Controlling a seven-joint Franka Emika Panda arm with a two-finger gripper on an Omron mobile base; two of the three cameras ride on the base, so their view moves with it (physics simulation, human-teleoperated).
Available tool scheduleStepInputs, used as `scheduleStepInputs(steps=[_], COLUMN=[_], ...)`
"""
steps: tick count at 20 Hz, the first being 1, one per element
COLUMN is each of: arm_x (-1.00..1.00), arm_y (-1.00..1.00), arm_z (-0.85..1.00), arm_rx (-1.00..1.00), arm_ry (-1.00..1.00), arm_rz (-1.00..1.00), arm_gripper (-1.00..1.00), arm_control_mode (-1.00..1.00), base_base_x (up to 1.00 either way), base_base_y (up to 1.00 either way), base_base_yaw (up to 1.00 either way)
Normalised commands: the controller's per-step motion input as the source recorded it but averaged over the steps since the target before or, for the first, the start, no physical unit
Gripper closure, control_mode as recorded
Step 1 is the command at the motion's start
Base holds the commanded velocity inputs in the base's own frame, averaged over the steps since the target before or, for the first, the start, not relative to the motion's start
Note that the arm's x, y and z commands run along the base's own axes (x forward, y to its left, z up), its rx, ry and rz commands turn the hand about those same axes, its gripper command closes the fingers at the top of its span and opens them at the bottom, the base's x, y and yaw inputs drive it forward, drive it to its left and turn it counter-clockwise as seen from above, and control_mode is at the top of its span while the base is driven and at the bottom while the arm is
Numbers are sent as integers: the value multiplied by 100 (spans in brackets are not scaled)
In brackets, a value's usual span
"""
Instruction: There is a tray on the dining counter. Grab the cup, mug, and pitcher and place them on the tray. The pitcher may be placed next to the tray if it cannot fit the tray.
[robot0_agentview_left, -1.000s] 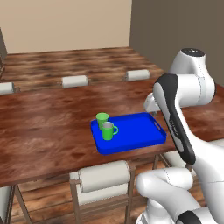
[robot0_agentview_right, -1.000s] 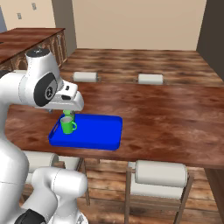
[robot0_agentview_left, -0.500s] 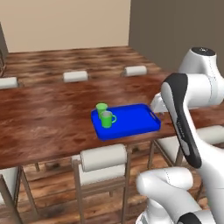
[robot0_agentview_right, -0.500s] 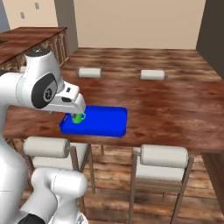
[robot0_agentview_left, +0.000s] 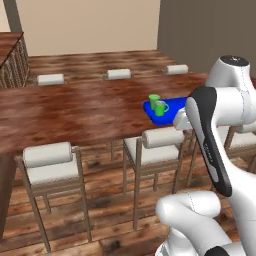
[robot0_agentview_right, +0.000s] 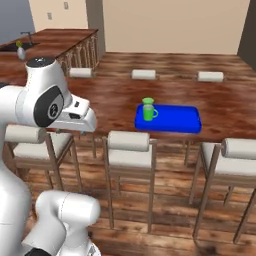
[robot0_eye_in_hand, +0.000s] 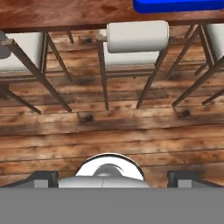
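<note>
Right base view: dining counter (robot0_agentview_right: 110, 95) bears tray (robot0_agentview_right: 175, 122); stools (robot0_agentview_right: 129, 150) alongside.

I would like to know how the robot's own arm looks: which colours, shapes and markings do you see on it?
The arm is glossy white, made of thick rounded segments with bulbous shoulders. Dark grey bands mark the joints, and one long dark strip runs along a link, bearing small faint lettering I cannot read. No loose cables are visible. In the hand view, the gripper shows two small dark fingertips.
</note>
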Motion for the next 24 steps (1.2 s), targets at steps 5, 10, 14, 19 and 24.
scheduleStepInputs(steps=[5,10,14,19,24], arm_x=[0,0,0,0,0], arm_y=[0,0,0,0,0], arm_z=[0,0,0,0,0], arm_rx=[0,0,0,0,0], arm_ry=[0,0,0,0,0], arm_rz=[0,0,0,0,0], arm_gripper=[-100,-100,-100,-100,-100], arm_control_mode=[100,100,100,100,100], base_base_x=[-26,0,0,8,17], base_base_y=[100,100,100,100,100], base_base_yaw=[0,0,0,0,0])
